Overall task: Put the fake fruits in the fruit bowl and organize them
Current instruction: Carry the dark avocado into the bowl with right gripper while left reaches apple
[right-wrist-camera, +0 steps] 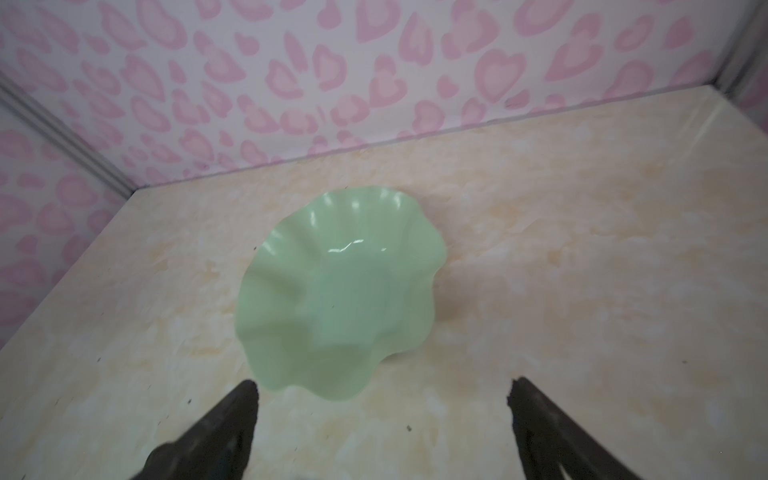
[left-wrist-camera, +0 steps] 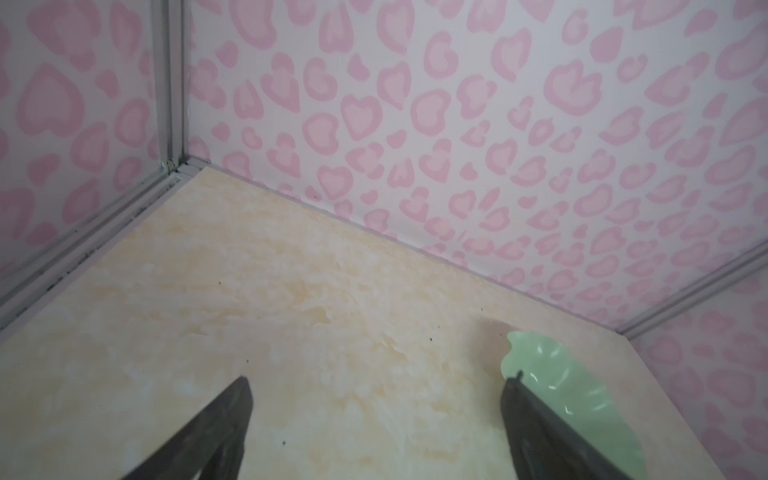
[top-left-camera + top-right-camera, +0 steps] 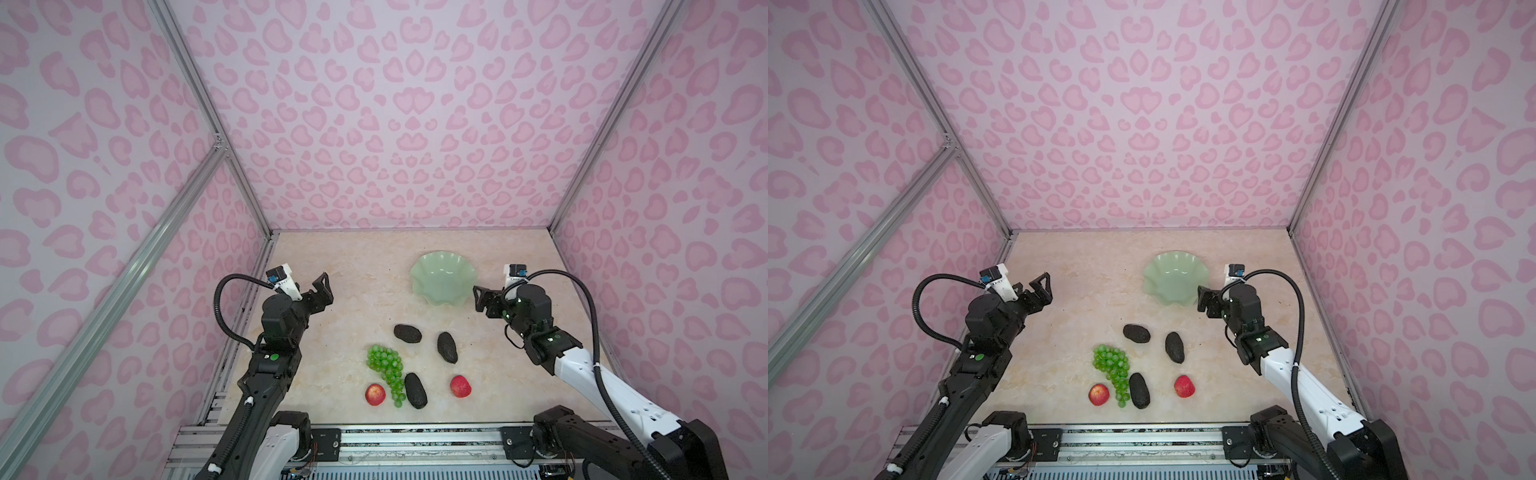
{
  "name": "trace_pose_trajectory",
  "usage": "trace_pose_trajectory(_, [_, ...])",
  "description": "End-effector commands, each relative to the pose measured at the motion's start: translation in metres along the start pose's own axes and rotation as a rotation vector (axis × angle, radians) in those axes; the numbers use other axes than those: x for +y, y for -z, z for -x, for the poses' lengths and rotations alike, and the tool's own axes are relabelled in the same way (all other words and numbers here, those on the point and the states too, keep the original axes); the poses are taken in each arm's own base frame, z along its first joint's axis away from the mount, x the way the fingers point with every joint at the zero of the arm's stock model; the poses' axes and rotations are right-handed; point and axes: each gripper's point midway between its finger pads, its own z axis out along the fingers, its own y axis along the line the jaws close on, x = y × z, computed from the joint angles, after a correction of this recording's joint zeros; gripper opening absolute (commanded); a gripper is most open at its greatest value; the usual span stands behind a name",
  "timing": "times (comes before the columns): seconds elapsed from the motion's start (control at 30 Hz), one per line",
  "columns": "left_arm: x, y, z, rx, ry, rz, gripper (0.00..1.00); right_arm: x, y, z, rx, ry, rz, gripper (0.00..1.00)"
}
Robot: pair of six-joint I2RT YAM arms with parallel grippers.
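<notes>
One glossy mint-green bowl [image 3: 443, 282], scalloped rim

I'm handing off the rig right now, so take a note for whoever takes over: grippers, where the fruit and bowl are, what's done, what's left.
Left gripper: open, empty, over bare table, left of the bowl.
Right gripper: open, empty, close by the bowl's right edge.
Bowl: empty, toward the back of the table.
Fruit: all on the table in front of the bowl. There are three avocados, grapes against the nearest avocado, and two red fruits.
Done: nothing placed yet.
Left: all six pieces go into the bowl, then get arranged.
</notes>
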Motion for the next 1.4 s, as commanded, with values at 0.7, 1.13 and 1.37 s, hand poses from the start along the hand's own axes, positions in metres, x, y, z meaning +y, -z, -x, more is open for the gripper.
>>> trace_pose_trajectory(0.7, [-0.034,0.061,-0.057,0.292,-0.01,-0.157,0.93,0.068,-0.029,-0.182,0.492,0.121,-0.081,0.61])
trace_pose_trajectory(1.13, [-0.039,0.072,-0.078,0.378,0.013,-0.191,0.91,0.085,-0.012,-0.062,0.25,0.207,-0.131,0.37])
trace_pose_trajectory(1.37, [-0.05,0.083,-0.103,0.462,-0.02,-0.226,0.89,0.075,-0.082,-0.007,0.251,0.162,-0.106,0.36])
